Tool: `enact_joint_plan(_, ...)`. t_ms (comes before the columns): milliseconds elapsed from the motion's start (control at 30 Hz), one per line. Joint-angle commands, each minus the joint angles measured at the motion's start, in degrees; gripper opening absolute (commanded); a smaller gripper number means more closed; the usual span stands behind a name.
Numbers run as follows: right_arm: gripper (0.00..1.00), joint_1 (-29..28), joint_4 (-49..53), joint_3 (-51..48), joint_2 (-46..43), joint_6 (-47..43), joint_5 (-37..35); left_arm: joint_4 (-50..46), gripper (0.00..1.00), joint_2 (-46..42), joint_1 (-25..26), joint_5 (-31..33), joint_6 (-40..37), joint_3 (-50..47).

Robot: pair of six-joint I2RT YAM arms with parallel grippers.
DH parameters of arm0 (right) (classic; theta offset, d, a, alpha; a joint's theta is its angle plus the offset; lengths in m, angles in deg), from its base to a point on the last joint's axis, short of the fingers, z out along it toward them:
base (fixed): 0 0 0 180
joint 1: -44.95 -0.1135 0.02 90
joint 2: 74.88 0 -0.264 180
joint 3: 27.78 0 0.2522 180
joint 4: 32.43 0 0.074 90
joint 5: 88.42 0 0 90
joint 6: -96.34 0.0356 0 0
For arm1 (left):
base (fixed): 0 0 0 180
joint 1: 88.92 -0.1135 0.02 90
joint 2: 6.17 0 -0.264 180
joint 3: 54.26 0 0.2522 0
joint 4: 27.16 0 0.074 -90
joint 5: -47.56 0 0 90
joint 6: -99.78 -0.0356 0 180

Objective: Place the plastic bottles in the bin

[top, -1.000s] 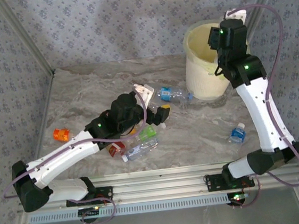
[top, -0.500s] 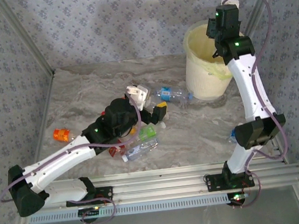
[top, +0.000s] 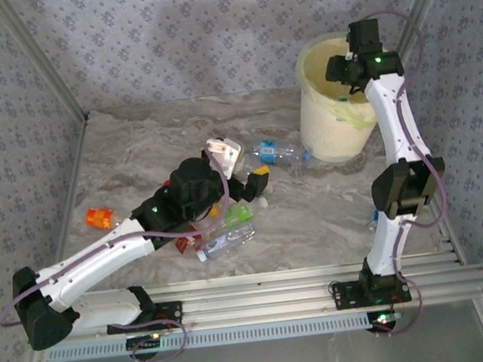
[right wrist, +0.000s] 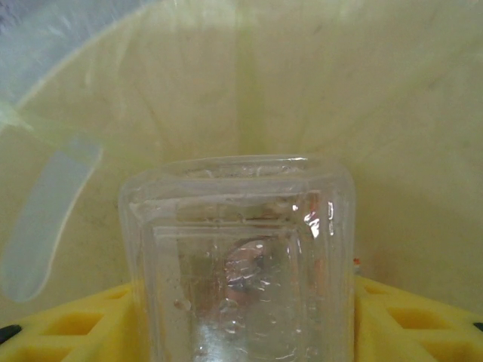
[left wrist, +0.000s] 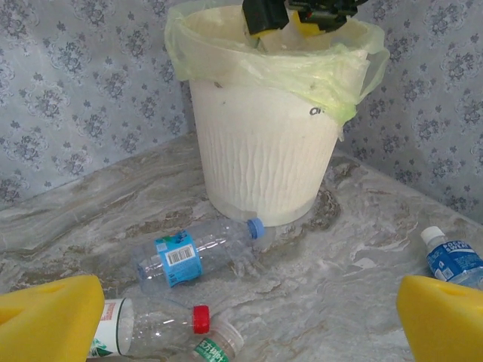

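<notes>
Right hand (right wrist: 241, 332) tight around a clear, squarish plastic bottle (right wrist: 238, 226), over the yellow-lined bin (top: 327, 133).

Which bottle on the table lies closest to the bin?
The clear bottle with blue label and blue cap, on its side, cap at the foot of the bin. The rest lie farther off.

We found the bin (top: 330, 133) far right on the table (top: 314, 212), one bottle (top: 277, 153) beside its base (left side), more bottles (top: 227, 241) mid-table, a lone bottle (top: 99, 217) far left.
</notes>
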Motion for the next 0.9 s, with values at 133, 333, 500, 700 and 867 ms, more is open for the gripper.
enact_joint_plan(133, 0.66, 0.36, 4.41, 2.78, 3.61, 2.94, 7.31, -0.31, 1.0, 0.87, 0.6, 0.13, 1.1, 2.62)
enact_joint_plan(333, 0.81, 0.18, 4.15, 2.97, 3.96, 3.76, 6.42, -4.14, 1.0, 2.42, 0.6, 1.71, 3.0, 5.55)
enact_joint_plan(500, 0.9, -0.3, 3.79, 3.45, 2.29, 3.84, 3.92, -10.67, 1.0, 5.6, 0.39, 3.48, 1.75, 10.46)
enact_joint_plan(700, 0.95, -1.37, 2.47, 0.78, -3.01, 3.07, 0.66, -10.11, 1.0, 5.64, 0.21, 0.4, -1.15, 9.14)
enact_joint_plan(867, 0.99, -2.42, -0.07, -4.56, -9.5, 1.37, 0.84, -13.02, 1.0, 6.94, 0.15, -0.06, -3.2, 11.04)
